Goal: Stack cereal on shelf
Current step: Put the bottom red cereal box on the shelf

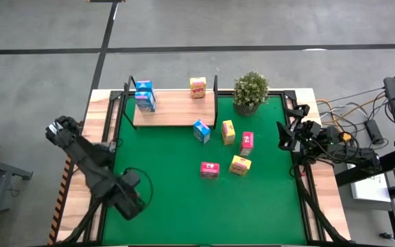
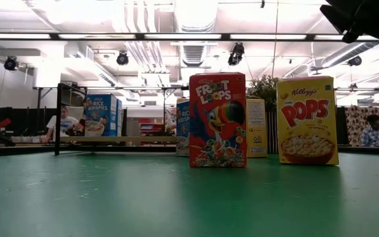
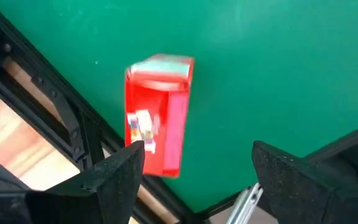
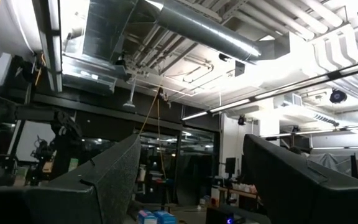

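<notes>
The wooden shelf point(image 1: 173, 110) stands at the mat's far side and carries blue cereal boxes point(image 1: 145, 97) at its left end and a yellow one point(image 1: 197, 87). A blue box point(image 1: 201, 130), two yellow boxes point(image 1: 228, 132) point(image 1: 240, 165) and two pink-red boxes point(image 1: 246, 142) point(image 1: 210, 169) stand on the green mat. Another red box point(image 3: 159, 115) lies on the mat by its left edge, hidden under my left arm in the high view. My left gripper point(image 1: 133, 197) is open above that box point(image 3: 197, 180). My right gripper point(image 1: 284, 134) is open and empty at the mat's right edge, pointing up point(image 4: 188, 180).
A potted green plant point(image 1: 251, 91) stands right of the shelf. A black frame point(image 3: 73, 124) and wooden table border run along the mat's left edge beside the red box. Cables and gear point(image 1: 362, 130) lie off the table's right. People sit in the room behind point(image 2: 376, 131).
</notes>
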You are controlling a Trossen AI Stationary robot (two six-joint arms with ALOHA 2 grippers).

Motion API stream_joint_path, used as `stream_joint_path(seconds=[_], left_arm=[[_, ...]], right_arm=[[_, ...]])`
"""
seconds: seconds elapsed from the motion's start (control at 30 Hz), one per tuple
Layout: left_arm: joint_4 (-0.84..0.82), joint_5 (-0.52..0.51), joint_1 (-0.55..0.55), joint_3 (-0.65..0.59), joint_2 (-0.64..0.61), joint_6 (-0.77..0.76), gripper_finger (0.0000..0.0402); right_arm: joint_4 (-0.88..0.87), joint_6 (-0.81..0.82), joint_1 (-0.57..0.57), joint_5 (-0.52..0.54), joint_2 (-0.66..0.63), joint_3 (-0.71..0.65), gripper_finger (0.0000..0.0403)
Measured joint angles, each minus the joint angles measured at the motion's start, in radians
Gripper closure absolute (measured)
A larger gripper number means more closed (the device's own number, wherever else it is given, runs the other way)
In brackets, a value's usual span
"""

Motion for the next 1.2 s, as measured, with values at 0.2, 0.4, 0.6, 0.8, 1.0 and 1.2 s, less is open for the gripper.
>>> stream_joint_path(seconds=[0.2,0.4,0.6,0.8,1.0,1.2], left_arm=[[-0.025,-0.019,-0.045,-0.049,-0.003,-0.039,0.0128],[-0.020,-0.018,-0.046,-0.111,-0.003,-0.036,0.0134],[0.029,-0.018,-0.045,-0.149,-0.003,-0.015,0.0144],[0.078,-0.018,-0.045,-0.159,-0.003,0.002,0.0171],[0.094,-0.021,-0.045,-0.148,-0.003,0.017,0.0198],[0.094,-0.028,-0.039,-0.128,-0.003,0.053,0.0218]], right_arm=[[0.000,-0.001,0.000,0.000,0.000,0.000,0.0129],[0.000,-0.001,0.000,0.000,0.000,0.000,0.0129],[0.000,-0.001,0.000,0.000,0.000,0.000,0.0129],[0.000,0.000,0.000,0.000,0.000,0.000,0.0129],[-0.003,0.007,0.000,0.000,0.000,0.000,0.0129],[-0.008,0.018,0.000,0.000,0.000,0.000,0.0129]])
